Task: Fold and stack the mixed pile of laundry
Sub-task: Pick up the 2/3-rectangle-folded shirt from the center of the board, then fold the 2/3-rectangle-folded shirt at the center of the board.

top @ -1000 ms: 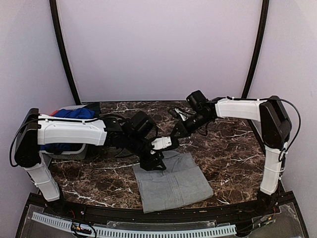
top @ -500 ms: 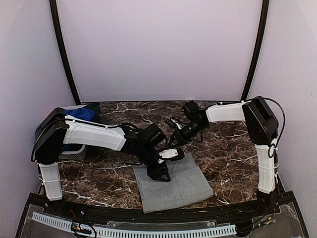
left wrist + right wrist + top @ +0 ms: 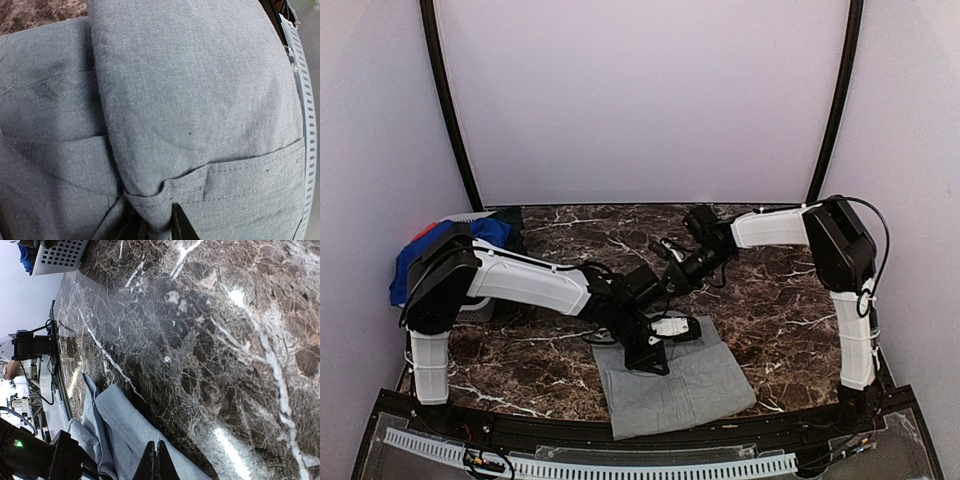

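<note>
One grey shirt [image 3: 690, 385] on marble table [image 3: 780, 300], left gripper [image 3: 160, 229] pinching its fold, right gripper [image 3: 156, 460] fully closed nearby

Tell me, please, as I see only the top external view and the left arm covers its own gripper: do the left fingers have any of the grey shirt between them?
Observer: Yes. The left wrist view shows a fold of the grey shirt pinched between the dark fingers of the left gripper.
Operator: Thank you. Which part of the shirt is that?
Observer: A stitched seam runs across the fold just above the fingers.
Operator: Does the right gripper hold cloth too?
Observer: No. Its wrist view shows the right gripper shut with nothing between its fingers, above the marble table, close to the shirt's edge.
</note>
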`<state>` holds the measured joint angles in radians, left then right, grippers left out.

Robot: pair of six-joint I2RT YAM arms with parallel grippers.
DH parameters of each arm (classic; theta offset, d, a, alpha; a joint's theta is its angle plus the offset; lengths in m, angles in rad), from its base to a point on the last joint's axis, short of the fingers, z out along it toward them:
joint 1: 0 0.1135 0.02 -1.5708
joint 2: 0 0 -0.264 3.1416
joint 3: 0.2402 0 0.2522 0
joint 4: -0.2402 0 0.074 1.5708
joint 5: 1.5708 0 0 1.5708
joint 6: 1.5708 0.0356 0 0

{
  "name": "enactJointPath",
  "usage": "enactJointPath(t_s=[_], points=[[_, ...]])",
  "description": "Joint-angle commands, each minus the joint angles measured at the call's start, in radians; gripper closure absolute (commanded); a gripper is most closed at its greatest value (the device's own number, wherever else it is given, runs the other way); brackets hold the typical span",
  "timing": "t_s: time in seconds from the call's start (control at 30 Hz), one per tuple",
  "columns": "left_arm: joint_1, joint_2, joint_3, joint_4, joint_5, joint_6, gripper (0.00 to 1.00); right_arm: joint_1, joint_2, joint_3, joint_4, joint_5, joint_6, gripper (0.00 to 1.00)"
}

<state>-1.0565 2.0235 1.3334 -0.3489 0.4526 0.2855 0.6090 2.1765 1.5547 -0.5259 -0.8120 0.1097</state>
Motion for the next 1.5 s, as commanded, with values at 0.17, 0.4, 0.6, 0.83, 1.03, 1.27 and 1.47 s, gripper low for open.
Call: enactJointPath(t_s=[0.17, 0.4, 0.6, 0.83, 1.03, 1.27, 1.47], points=[[-0.057, -0.085, -0.046, -0.035, -0.032, 0.084, 0.98, 0.021, -0.123, -0.114, -0.013, -0.02, -0.014, 1.0], [-0.063, -0.157, -0.062, -0.045, -0.104, 0.096, 1.0, 0.05, -0.051, -0.089, -0.069, -0.035, -0.055, 1.0], [-0.063, -0.166, -0.026, -0.091, -0.149, 0.112, 1.0, 0.064, 0.051, -0.013, -0.102, -0.025, -0.077, 1.0], [-0.054, -0.176, 0.007, -0.14, -0.217, 0.15, 1.0, 0.07, 0.12, -0.008, -0.128, 0.008, -0.099, 1.0], [-0.012, -0.195, 0.04, -0.172, -0.268, 0.178, 1.0, 0.077, 0.12, -0.034, -0.123, 0.014, -0.099, 1.0], [0.051, -0.201, 0.066, -0.175, -0.319, 0.229, 0.99, 0.08, 0.112, -0.037, -0.117, 0.0, -0.097, 1.0], [0.085, -0.188, 0.07, -0.157, -0.34, 0.273, 0.98, 0.08, 0.1, -0.03, -0.115, -0.007, -0.093, 1.0]])
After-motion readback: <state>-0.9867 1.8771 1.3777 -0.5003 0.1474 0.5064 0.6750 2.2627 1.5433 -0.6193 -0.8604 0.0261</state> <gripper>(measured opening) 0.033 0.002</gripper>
